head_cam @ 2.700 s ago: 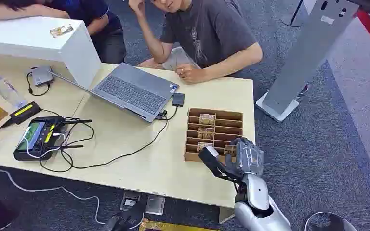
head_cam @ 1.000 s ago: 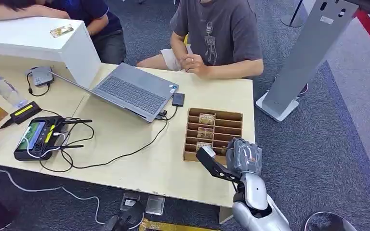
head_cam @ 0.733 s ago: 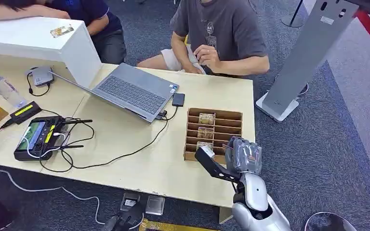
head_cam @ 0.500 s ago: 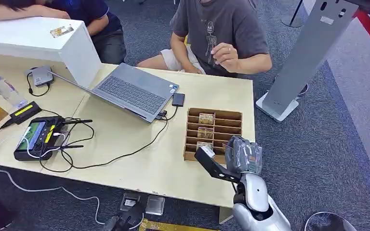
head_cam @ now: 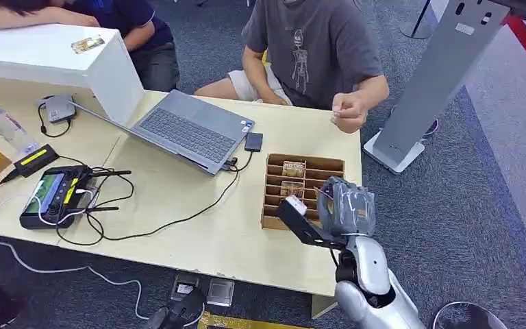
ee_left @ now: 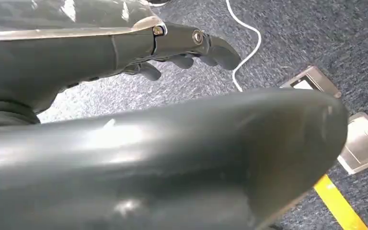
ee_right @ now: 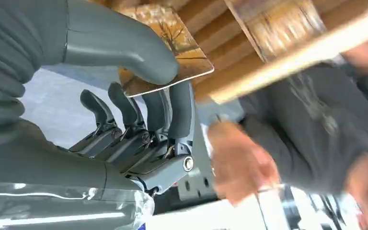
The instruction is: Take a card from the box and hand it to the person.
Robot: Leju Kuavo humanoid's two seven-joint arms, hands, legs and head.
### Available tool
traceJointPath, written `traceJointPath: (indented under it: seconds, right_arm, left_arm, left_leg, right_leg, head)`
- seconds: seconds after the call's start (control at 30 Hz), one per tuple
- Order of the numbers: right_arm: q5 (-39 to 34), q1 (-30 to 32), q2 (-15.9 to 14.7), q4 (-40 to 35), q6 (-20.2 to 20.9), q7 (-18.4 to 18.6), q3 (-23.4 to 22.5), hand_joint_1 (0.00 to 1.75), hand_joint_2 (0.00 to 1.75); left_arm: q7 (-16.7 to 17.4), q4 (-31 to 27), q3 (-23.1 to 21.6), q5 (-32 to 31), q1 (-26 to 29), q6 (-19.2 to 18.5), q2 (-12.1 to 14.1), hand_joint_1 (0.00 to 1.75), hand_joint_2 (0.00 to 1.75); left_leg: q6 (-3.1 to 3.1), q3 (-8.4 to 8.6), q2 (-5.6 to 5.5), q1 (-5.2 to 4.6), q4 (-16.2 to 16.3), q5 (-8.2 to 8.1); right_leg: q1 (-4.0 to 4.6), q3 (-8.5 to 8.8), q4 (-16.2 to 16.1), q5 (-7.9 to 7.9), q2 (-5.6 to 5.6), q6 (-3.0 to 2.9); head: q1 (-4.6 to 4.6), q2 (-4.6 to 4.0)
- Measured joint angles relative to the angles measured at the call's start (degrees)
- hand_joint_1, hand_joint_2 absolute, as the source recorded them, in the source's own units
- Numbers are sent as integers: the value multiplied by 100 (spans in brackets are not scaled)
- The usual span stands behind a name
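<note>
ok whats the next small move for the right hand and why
Probably lift the card clear of the box and carry it toward the person's hand. The right hand pinches the card between thumb and fingers just above the slots, and the person's hand waits raised beyond the table's far edge, apart from the card.

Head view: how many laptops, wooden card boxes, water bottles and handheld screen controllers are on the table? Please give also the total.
laptop: 1
wooden card box: 1
water bottle: 1
handheld screen controller: 1
Total: 4
</note>
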Motion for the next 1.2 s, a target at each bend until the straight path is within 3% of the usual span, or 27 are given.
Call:
traceJointPath:
  seconds: [0.4, 0.6, 0.77, 0.83, 1.2]
  right_arm:
    - [140, -552, -123, -1011, -79, -173, -116, 150, 175]
    - [57, -1015, -120, -969, -297, -365, -96, 154, 175]
    - [46, -1046, -118, -952, -319, -380, -96, 154, 175]
    - [-103, -1763, 0, 60, -529, -691, -70, 157, 175]
    - [-168, -2201, 192, 1670, -905, -831, 17, 152, 175]
  left_arm:
    - [-33, 0, 20, 15, 50, 88, 0, 0, 0]
    - [-42, -2, 13, -59, 43, 101, -4, 0, 0]
    - [-42, -2, 13, -65, 42, 101, -4, 0, 0]
    - [-24, -26, 4, -221, -9, 42, -44, 0, 0]
    - [-24, -55, -22, -275, -61, 31, -61, 0, 0]
  left_leg:
    - [0, -1, 0, 0, 0, 0]
    - [0, -3, -1, 0, 0, 0]
    - [0, -3, -1, 0, 0, 1]
    - [1, -5, -3, 0, 0, 1]
    - [0, -9, -6, 0, 0, 1]
  right_leg:
    - [0, 0, 0, 0, 0, 0]
    - [0, 0, 2, 0, 0, 0]
    - [0, 0, 1, 0, 0, 0]
    - [0, 0, 3, 0, -2, 0]
    - [0, -2, 3, 0, -5, 0]
  head:
    - [0, 0]
    - [0, 0]
    - [0, 0]
    - [0, 0]
    - [-2, 0]
